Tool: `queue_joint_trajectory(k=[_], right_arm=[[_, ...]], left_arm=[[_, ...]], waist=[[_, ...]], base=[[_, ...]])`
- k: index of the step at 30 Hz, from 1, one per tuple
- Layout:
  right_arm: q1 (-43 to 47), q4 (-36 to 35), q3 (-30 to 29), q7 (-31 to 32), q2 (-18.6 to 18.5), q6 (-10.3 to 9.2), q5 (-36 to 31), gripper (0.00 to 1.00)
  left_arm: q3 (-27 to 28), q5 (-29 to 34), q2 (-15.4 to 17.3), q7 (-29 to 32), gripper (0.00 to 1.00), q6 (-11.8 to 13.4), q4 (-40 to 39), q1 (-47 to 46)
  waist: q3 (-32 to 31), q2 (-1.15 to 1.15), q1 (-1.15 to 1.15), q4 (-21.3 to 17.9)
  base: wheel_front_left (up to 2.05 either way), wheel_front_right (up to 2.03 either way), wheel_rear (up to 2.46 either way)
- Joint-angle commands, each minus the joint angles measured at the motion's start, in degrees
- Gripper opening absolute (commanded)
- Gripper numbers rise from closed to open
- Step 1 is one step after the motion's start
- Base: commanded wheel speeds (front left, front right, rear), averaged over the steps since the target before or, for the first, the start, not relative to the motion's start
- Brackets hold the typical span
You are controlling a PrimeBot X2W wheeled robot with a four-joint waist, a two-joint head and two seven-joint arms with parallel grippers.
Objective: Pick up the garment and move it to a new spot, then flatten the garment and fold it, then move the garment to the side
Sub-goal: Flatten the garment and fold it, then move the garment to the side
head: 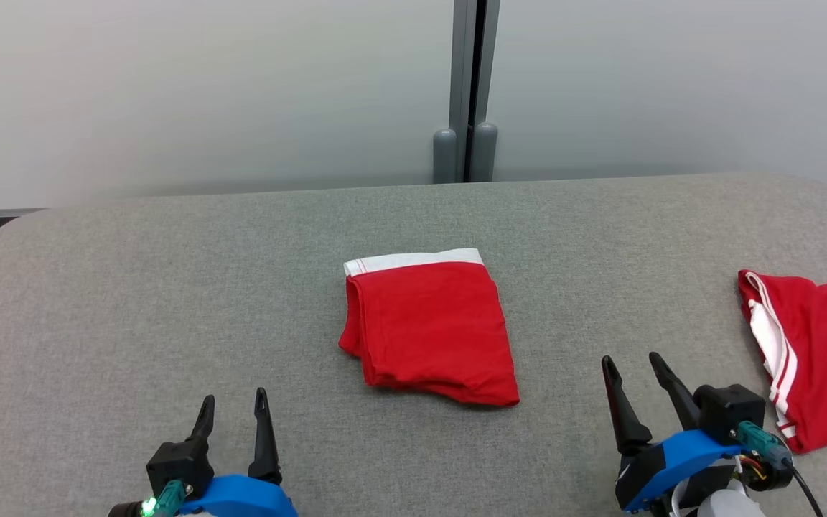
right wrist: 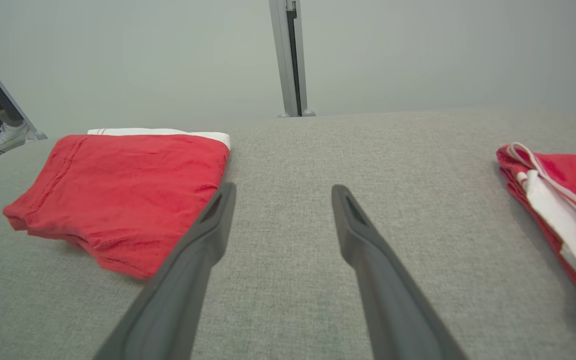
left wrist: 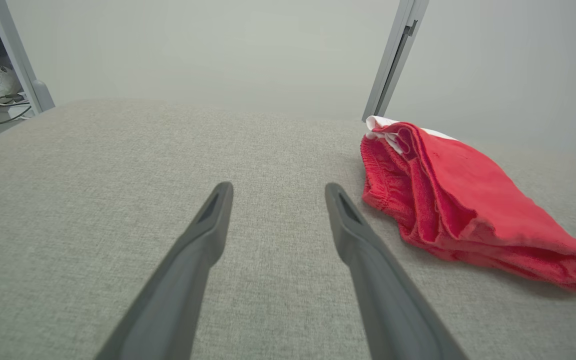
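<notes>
The grey cloth-covered worktop (head: 133, 301) carries everything. The garment (head: 428, 327), a pair of red shorts with white trim (head: 413, 261), lies at its middle, about halfway between the far and near edges. It is folded into a compact rectangle, white trim toward the far edge and gathered red waistband at the left side. It looks already flattened and folded, so I judge the step in hand to be the last one, carrying it to the side. A second red piece, the striped garment (head: 823, 345), lies folded at the right edge, well apart from the first one. The left end effector (head: 234, 396) hovers by the near edge toward the left corner, its two fingers spread with nothing between them. The right end effector (head: 629, 357) hovers by the near edge between the two garments, likewise spread wide and empty. The garment should handle as light, soft, limp knit, neither fragile nor slippery on this rough covering. It will likely sag and its layers slide apart if lifted by one point. The best hold, I think, takes all layers at once, one end effector at each side edge of the stack, fingers slid low under the bottom layer so the fold holds together.
</notes>
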Motion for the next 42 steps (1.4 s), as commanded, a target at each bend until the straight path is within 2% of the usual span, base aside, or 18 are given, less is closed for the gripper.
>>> queue_joint_trajectory(k=[1, 13, 21, 24, 32, 38, 41, 42], right_arm=[[1.07, 0.15, 0.31, -0.3, -0.07, 0.01, 0.27, 1.0], [0.81, 1.54, 1.52, -0.3, -0.06, 0.01, 1.53, 1.0], [-4.03, 5.12, 2.68, -0.3, -0.08, 0.01, 1.61, 1.0], [-7.79, 7.11, 2.19, -0.3, -0.08, 0.01, 0.97, 1.0], [-17.13, 16.52, -2.35, -0.29, -0.14, 0.01, -1.36, 1.0], [-22.71, 28.19, -5.7, -0.21, -0.13, 0.01, -2.96, 1.0], [-23.98, 32.66, -3.77, 0.03, 0.03, 0.01, -1.22, 0.0], [-24.26, 33.38, -2.89, 0.14, 0.12, 0.01, -0.65, 0.0]], left_arm=[[0.57, 0.11, 0.01, -0.24, 1.0, -0.29, -0.11, 0.65], [-0.36, -0.8, 0.03, -0.24, 1.0, -0.29, -0.49, 0.77], [-3.82, -0.96, 0.0, -0.23, 1.0, -0.39, -1.34, -1.73], [-5.69, -1.02, 0.02, -0.24, 1.0, -0.66, -1.54, -2.81], [-8.66, -1.98, -0.01, -0.23, 1.0, -0.13, -2.43, -4.54], [-8.73, -2.29, -0.02, -0.24, 1.0, 0.19, -3.15, -4.67], [-8.43, -2.46, -0.01, -0.23, 1.0, 0.46, -3.73, -4.75], [-8.47, -2.42, -0.01, -0.24, 1.0, 0.49, -3.88, -4.9]], waist=[[-0.53, 0.0, 0.01, -0.47], [0.42, 0.0, 0.01, 0.06], [4.8, 0.0, 0.01, 4.14], [6.7, 0.0, 0.01, 6.81], [10.37, 0.0, 0.01, 13.72], [11.9, 0.0, 0.01, 15.9], [12.39, 0.0, 0.01, 15.74], [12.43, 0.0, 0.01, 15.49]], base=[[0.0, 0.0, 0.0], [0.0, 0.0, 0.0], [0.0, 0.0, 0.0], [0.0, 0.0, 0.0], [0.0, 0.0, 0.0], [0.0, 0.0, 0.0], [0.0, 0.0, 0.0], [0.0, 0.0, 0.0]])
